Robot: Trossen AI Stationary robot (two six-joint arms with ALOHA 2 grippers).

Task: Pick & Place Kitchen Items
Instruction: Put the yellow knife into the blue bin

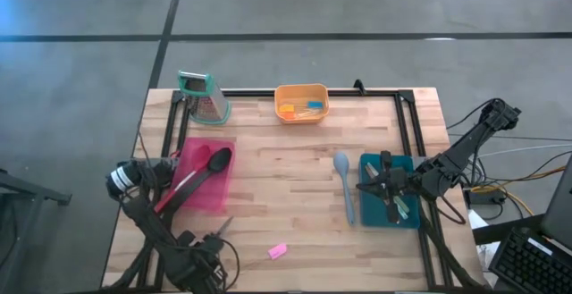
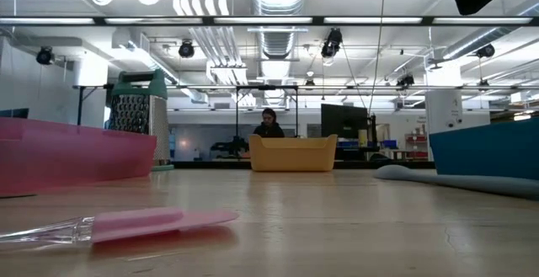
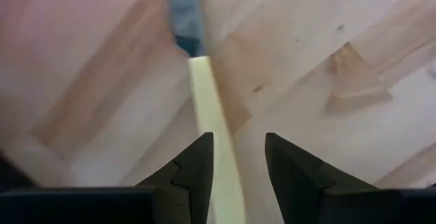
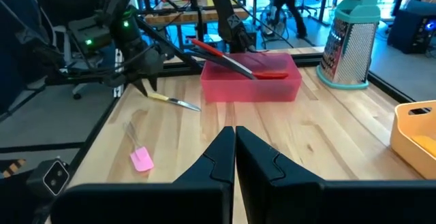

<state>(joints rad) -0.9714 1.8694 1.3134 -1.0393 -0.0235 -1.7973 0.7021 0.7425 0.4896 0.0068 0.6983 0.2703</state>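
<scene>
Two spoons (image 1: pixel 198 176) lie in the pink tray (image 1: pixel 217 197), seemingly crossed.

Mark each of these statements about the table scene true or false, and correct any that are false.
1. The grater stands upright near the table's far edge. True.
2. The pink tray is empty. False: a black spoon and a red spoon lie in it.
3. The pale-blue spoon lies on the bare wood beside the blue tray. True.
4. The right gripper has its jaws wide open. False: they are shut together.
5. The small pink tool lies inside the orange tub. False: it lies on the table near the front edge.
</scene>
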